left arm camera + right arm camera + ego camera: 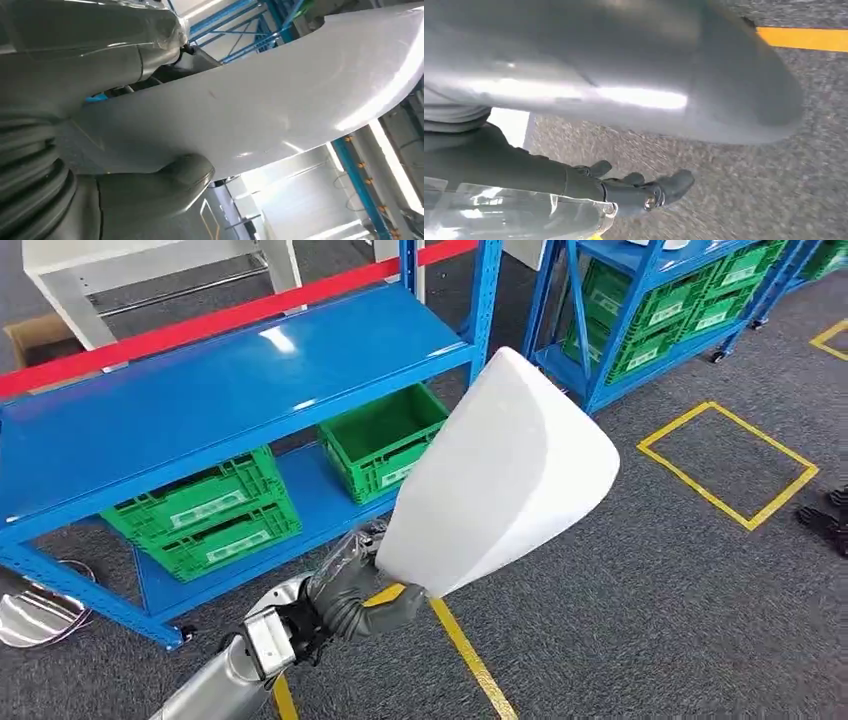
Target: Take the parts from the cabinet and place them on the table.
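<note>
at the lower middle of the head view, the left hand [350,585] grips the narrow end of a big white part [500,475] and holds it up in the air, above the grey floor [650,620] and in front of the blue cabinet [200,390]. the right hand [624,190] hangs over the floor with fingers stretched and holds nothing. i think the part could slip or swing, because it is large and held by one end. white labels on the green crates [215,510] are too small to read.
</note>
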Tool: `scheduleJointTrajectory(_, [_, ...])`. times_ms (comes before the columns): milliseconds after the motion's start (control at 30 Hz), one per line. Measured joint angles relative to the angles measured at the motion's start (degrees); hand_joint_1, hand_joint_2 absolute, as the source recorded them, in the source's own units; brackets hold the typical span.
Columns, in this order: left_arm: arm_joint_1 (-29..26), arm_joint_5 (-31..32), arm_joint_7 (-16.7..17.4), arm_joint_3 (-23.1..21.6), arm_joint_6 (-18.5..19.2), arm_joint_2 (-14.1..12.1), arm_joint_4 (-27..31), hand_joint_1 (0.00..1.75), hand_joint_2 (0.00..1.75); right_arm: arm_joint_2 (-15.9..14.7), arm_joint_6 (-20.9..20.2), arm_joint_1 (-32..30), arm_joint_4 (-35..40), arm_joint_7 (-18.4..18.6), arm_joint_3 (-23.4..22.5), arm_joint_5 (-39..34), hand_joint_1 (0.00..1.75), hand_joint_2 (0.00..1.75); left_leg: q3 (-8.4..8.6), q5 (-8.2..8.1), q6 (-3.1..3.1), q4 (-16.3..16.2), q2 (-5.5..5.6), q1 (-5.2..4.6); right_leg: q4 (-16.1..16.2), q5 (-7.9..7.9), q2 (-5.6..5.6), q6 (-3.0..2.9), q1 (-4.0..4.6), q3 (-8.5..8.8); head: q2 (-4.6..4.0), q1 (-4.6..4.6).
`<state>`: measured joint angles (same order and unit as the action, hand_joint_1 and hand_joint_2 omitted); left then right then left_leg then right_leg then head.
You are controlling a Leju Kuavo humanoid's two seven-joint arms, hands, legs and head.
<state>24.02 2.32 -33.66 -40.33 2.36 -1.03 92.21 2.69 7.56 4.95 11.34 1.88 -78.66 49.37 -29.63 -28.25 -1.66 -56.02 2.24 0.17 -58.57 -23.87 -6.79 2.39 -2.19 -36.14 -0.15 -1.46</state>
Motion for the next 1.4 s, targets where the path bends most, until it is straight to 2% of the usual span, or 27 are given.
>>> scheduleJointTrajectory(67, [-0.14,0.02,0.02,0.04,-0.04,0.2,0.0,1.75,1.75,0.0,0.0,0.2,0.0,0.0,-0.09,0.0,0.0,0.0,-0.22,0.19,-0.45,0.09,-1.45,-0.13,-5.83,-4.16,4.72,0.18,0.57,-2.87,0.0,0.59])
scheduleJointTrajectory(133, [-0.52,0.55,-0.04,0.09,-0.46,0.15,0.0,1.75,1.75,-0.11,-0.24,0.36,0.0,0.0,-0.17,-0.02,0.0,0.0,-0.57,0.25,-0.55,0.03,-3.44,-0.34,-15.31,-8.37,5.96,0.48,0.56,-6.89,0.0,0.63])
scheduleJointTrajectory(167, [-0.73,0.63,-0.13,0.02,-0.57,0.2,0.0,1.75,1.75,-0.04,-0.35,0.29,0.0,0.0,-0.24,-0.11,0.0,0.0,-0.67,0.26,-0.57,0.01,-4.3,-0.34,-17.6,-8.79,6.15,0.61,0.53,-7.58,0.0,0.66])
scheduleJointTrajectory(200, [-0.95,0.77,-0.2,-0.07,-0.61,0.22,0.0,1.75,1.75,0.06,-0.39,0.17,0.0,0.0,-0.37,-0.24,0.0,0.0,-0.7,0.26,-0.56,0.0,-5.14,-0.33,-16.82,-8.1,6.31,0.61,0.52,-6.71,0.0,0.66])
scheduleJointTrajectory(267, [-1.08,0.74,-0.31,-0.31,-0.04,0.31,0.0,1.75,1.75,0.09,-0.61,0.08,0.0,0.0,-0.59,-0.61,0.0,0.0,-0.67,0.19,-0.44,-0.13,-6.52,-0.27,-8.54,-4.49,7.13,0.49,0.47,-1.46,0.0,0.66])
scheduleJointTrajectory(300, [-1.08,0.41,-0.44,-0.48,0.99,0.44,0.18,1.75,1.75,0.09,-0.79,0.13,0.0,0.07,-0.79,-0.9,0.0,0.0,-0.64,0.0,-0.14,-0.37,-7.14,-0.23,-2.28,-2.44,8.65,0.46,0.49,2.24,0.0,0.68])
scheduleJointTrajectory(333, [-1.15,-0.11,-0.46,-0.63,2.13,0.55,0.53,1.75,1.75,0.26,-0.9,0.33,-0.02,0.09,-0.92,-1.16,0.0,0.0,-0.85,-0.24,0.28,-0.59,-7.67,-0.74,0.13,-3.47,10.62,0.01,1.02,3.51,0.0,0.74])
scheduleJointTrajectory(367, [-1.16,-0.57,-0.31,-0.72,3.49,0.83,0.89,1.75,1.75,0.33,-0.9,0.39,-0.02,0.13,-1.01,-1.25,0.0,0.0,-1.01,-0.33,0.48,-0.9,-8.03,-0.87,0.22,-2.85,9.57,-0.8,0.97,3.33,0.0,0.53])
scheduleJointTrajectory(467, [-1.2,-1.49,0.22,-0.92,6.28,1.71,1.4,1.75,1.75,0.37,-1.01,0.04,-0.02,0.46,-1.22,-1.05,0.0,0.0,-0.89,-0.13,1.04,-0.83,-8.98,-0.73,-0.01,-2.79,8.34,-1.57,1.22,2.78,0.0,0.57])
scheduleJointTrajectory(500, [-1.19,-2.09,0.37,-0.85,7.38,1.95,1.66,1.75,1.75,0.35,-1.24,0.04,-0.02,0.59,-1.22,-0.92,0.0,0.0,-1.12,-0.61,1.52,-0.99,-8.56,-0.53,0.17,-2.47,7.79,-2.07,0.85,2.86,0.0,0.59])
scheduleJointTrajectory(567, [-1.32,-2.97,0.44,-0.46,9.0,1.9,2.1,1.75,1.75,0.24,-2.03,0.23,-0.02,0.63,-1.22,-0.7,0.0,0.0,-3.12,-4.37,2.12,-5.93,-3.58,-0.22,0.16,-2.14,6.89,-2.6,0.71,2.51,0.0,0.52])
scheduleJointTrajectory(633, [-2.31,-3.24,0.46,0.33,9.77,1.62,2.25,1.75,1.75,0.26,-2.91,0.47,-0.02,0.37,-1.2,-0.39,0.0,0.0,-7.44,-8.67,2.18,-15.38,-2.48,-0.15,0.14,-1.84,5.64,-3.01,0.79,1.94,0.0,0.55])
scheduleJointTrajectory(700, [-4.19,-2.67,0.37,1.58,10.3,1.18,2.54,1.75,1.75,0.44,-3.67,0.34,-0.02,-0.57,-1.18,-0.04,0.0,0.0,-8.91,-8.69,2.03,-18.57,-2.36,-0.16,0.13,-1.59,4.22,-3.05,0.88,1.68,0.0,0.55])
scheduleJointTrajectory(767, [-5.08,-1.71,-0.26,2.49,10.38,0.65,2.69,1.75,1.75,0.74,-4.5,0.29,-0.02,-1.44,-1.12,0.26,0.0,0.0,-5.54,-4.5,1.55,-11.83,-1.96,-0.17,0.13,-1.31,2.67,-2.82,0.9,1.62,0.0,0.55])
scheduleJointTrajectory(800, [-5.16,-1.7,-0.78,2.9,10.68,0.39,2.69,1.75,1.75,0.85,-4.57,0.35,-0.02,-1.48,-1.05,0.37,0.0,0.0,-2.74,-1.97,1.1,-6.48,-0.6,-0.25,0.13,-1.17,1.95,-2.64,0.92,1.64,0.0,0.5])
scheduleJointTrajectory(833, [-5.12,-1.73,-1.29,3.19,10.99,0.22,2.69,1.75,1.75,0.96,-4.55,0.48,-0.02,-1.46,-1.01,0.44,0.0,0.0,-0.62,-0.65,0.53,-2.35,2.12,-0.27,0.15,-1.01,1.41,-2.46,0.72,1.55,0.0,0.55])
scheduleJointTrajectory(867, [-5.09,-1.96,-1.81,3.52,11.67,0.02,2.62,1.75,1.75,1.21,-4.31,0.76,-0.02,-1.42,-1.0,0.35,0.0,0.0,-0.04,-1.29,0.31,-0.75,3.43,-0.14,-0.02,-0.86,0.94,-2.15,1.19,1.18,0.0,0.7])
scheduleJointTrajectory(933, [-4.49,-2.6,-2.43,3.61,12.88,0.0,2.05,1.75,1.75,0.76,-3.43,0.85,-0.02,-1.01,-1.01,-0.2,0.0,0.0,-0.24,-1.32,0.63,-0.84,2.31,-0.6,0.21,-0.29,-0.26,-1.21,0.42,0.52,0.0,0.63])
scheduleJointTrajectory(1000, [-3.25,-3.19,-2.6,3.52,13.42,0.44,1.18,1.75,1.75,0.22,-3.28,0.52,-0.02,-0.33,-1.03,-0.35,0.0,0.0,0.26,-0.69,0.15,-0.3,1.05,-0.53,0.53,0.25,-1.4,-0.33,0.31,0.09,0.0,0.55])
scheduleJointTrajectory(1067, [-2.14,-3.5,-2.73,3.43,13.75,1.18,0.46,1.75,1.75,-0.59,-3.28,0.42,-0.02,0.37,-1.03,-0.35,0.0,0.0,0.22,-0.11,-0.32,0.12,-0.75,-0.19,-3.18,-2.4,4.22,-0.38,0.8,-1.72,0.0,0.74])
scheduleJointTrajectory(1133, [-1.92,-3.67,-2.86,3.41,13.9,1.27,-0.69,1.75,1.75,-1.75,-3.26,0.59,0.02,1.33,-1.03,-0.2,0.0,0.0,0.01,-0.11,-0.34,0.09,-2.84,-0.33,-11.93,-7.02,5.79,0.22,0.77,-5.7,0.0,0.83])
scheduleJointTrajectory(1200, [-1.92,-3.87,-3.23,3.23,13.92,1.27,-1.72,1.75,1.75,-2.47,-2.8,0.43,0.04,2.18,-1.03,-0.11,0.0,0.0,-0.2,-0.1,-0.35,0.02,-4.65,-0.34,-17.69,-8.57,6.15,0.64,0.71,-7.94,0.0,0.88])
scheduleJointTrajectory(1233, [-1.88,-4.0,-3.32,3.17,13.94,1.27,-2.01,1.75,1.75,-2.76,-2.71,0.12,0.04,2.34,-1.03,-0.11,0.0,0.0,-0.2,-0.12,-0.33,0.01,-5.48,-0.34,-16.4,-7.61,6.3,0.66,0.68,-6.94,0.0,0.94])
scheduleJointTrajectory(1300, [-1.59,-4.22,-3.65,2.97,14.21,1.27,-2.43,1.75,1.75,-3.5,-2.18,-0.09,0.04,3.08,-1.05,-0.11,0.0,0.0,-0.13,-0.3,-0.05,-0.12,-6.94,-0.24,-6.86,-3.56,7.42,0.69,0.59,-1.21,0.0,0.92])
scheduleJointTrajectory(1333, [-1.27,-4.26,-3.8,2.88,14.29,1.27,-2.51,1.75,1.75,-3.82,-1.93,-0.07,0.09,3.47,-1.05,-0.11,0.0,0.0,-0.07,-0.54,0.32,-0.41,-7.52,-0.38,-1.32,-1.9,9.58,0.74,0.6,2.1,0.0,0.9])
scheduleJointTrajectory(1367, [-1.01,-4.28,-3.85,2.84,14.29,1.27,-2.51,1.75,1.75,-3.78,-1.9,0.1,0.07,3.67,-1.05,-0.09,0.0,0.0,-0.25,-0.8,0.69,-0.58,-7.93,-0.93,-0.4,-2.72,11.11,0.18,0.91,2.73,0.0,1.12])
scheduleJointTrajectory(1400, [-0.72,-4.35,-3.89,2.75,14.21,1.27,-2.47,1.75,1.75,-4.22,-1.9,0.09,0.18,4.04,-1.05,-0.02,0.0,0.0,-0.3,-0.91,0.9,-0.77,-8.32,-0.98,-0.16,-2.33,10.06,-0.61,0.88,2.45,0.0,0.79])
